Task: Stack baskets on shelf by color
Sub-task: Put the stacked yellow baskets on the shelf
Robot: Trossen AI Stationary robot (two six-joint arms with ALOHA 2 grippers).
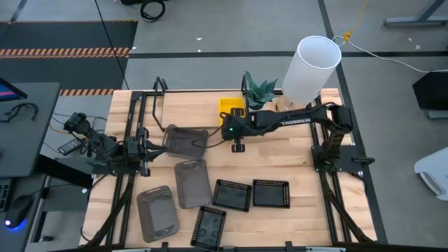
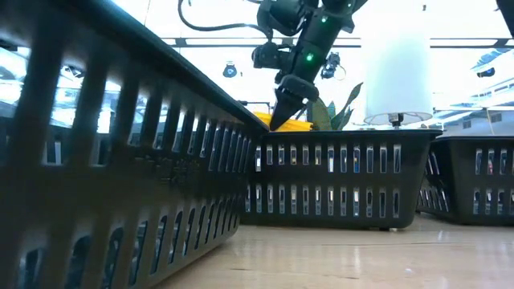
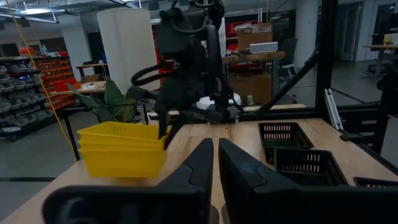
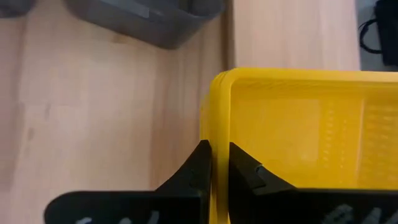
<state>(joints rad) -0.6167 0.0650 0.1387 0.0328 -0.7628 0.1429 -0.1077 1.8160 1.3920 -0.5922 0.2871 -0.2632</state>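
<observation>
A stack of three yellow baskets [image 1: 229, 108] sits on the light-wood shelf [image 1: 189, 105] at the table's far side, also seen in the left wrist view [image 3: 121, 149]. My right gripper [image 4: 216, 163] points down at the stack's near corner, shut on the top basket's rim. My left gripper [image 3: 216, 163] is shut and empty at the table's left, beside a grey basket [image 1: 185, 140]. Two more grey baskets [image 1: 192, 183] [image 1: 155, 212] and three black baskets [image 1: 232, 194] [image 1: 270, 193] [image 1: 208, 227] lie flat on the near tabletop. My right gripper has the top yellow basket's side rim [image 4: 217, 146] between its two fingers, one finger inside the basket and one outside. The fingers come from above, pointing down, across the rim near a corner [image 3: 163, 134]. The basket sits level, nested in the stack.
A potted plant [image 1: 260, 91] and a tall white cylinder [image 1: 311, 66] stand right of the yellow stack at the far edge. The shelf's black end loops [image 1: 159, 85] rise at the far left. In the low view black baskets [image 2: 337, 177] fill the foreground.
</observation>
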